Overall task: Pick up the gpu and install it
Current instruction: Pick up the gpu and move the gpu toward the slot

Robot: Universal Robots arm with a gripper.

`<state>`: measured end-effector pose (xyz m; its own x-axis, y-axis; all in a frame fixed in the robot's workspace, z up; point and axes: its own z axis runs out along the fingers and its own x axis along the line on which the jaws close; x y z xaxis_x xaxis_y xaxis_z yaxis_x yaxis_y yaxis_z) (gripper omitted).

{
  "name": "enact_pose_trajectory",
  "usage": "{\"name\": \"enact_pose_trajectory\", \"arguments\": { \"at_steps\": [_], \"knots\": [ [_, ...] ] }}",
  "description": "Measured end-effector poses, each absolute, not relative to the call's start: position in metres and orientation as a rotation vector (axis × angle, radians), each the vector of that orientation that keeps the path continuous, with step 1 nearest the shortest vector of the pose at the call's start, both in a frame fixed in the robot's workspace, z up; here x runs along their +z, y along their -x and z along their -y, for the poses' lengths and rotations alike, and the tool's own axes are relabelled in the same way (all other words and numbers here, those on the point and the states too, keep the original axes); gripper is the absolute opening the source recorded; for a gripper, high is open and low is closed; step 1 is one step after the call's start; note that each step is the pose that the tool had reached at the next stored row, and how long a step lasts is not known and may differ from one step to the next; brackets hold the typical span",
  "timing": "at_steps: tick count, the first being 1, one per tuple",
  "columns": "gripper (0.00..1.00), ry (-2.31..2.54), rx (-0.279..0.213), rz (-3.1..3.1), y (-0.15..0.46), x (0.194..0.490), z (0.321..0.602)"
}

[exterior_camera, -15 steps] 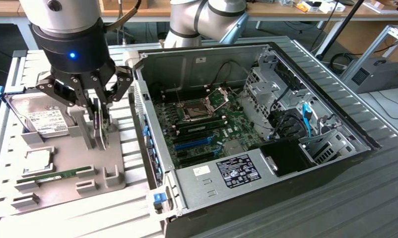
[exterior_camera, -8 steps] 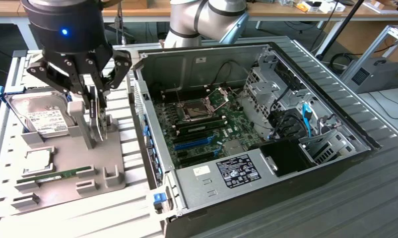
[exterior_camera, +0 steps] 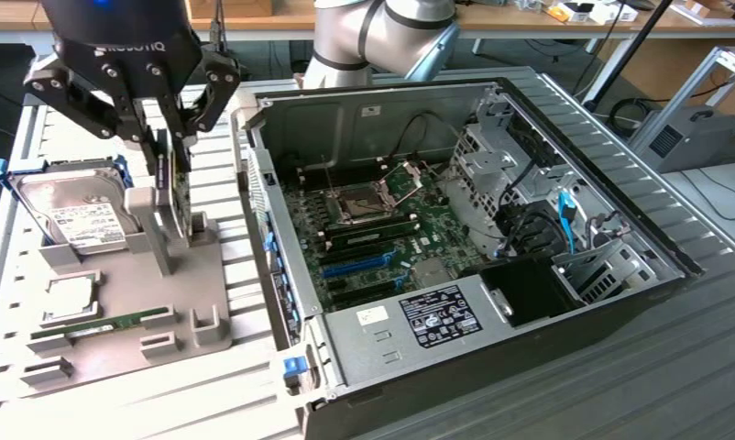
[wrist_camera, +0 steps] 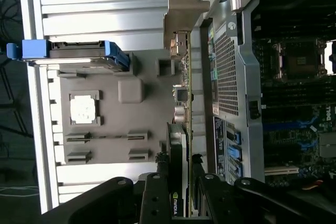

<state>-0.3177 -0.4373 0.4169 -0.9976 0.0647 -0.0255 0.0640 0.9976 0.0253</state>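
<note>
The gpu (exterior_camera: 178, 197) is seen held upright above the grey holder (exterior_camera: 123, 335) beside the open computer case (exterior_camera: 380, 101), so installing is left. The gripper (exterior_camera: 174, 142) is narrowed onto it, fingers (wrist_camera: 160, 169) pressed against both faces. "ROBOTIQ" is partly read on the gripper, and an NVIDIA logo (wrist_camera: 175, 203) on the card.

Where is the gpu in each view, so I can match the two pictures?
Exterior view: the gpu is held on edge above the grey fixture, on the exterior view's left, beside the open computer case.
Wrist view: the gpu runs edge-on between the grey fixture and the computer case.
Shared landmark: the blue-framed hard drive.
</note>
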Motion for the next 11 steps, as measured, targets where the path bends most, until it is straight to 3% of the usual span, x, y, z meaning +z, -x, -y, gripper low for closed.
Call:
{"name": "enact_pose_trajectory", "arguments": {
  "at_steps": [11],
  "knots": [
    [0.27,-0.094,0.038,-3.113,0.3177,0.4268,0.4373]
  ]
}}
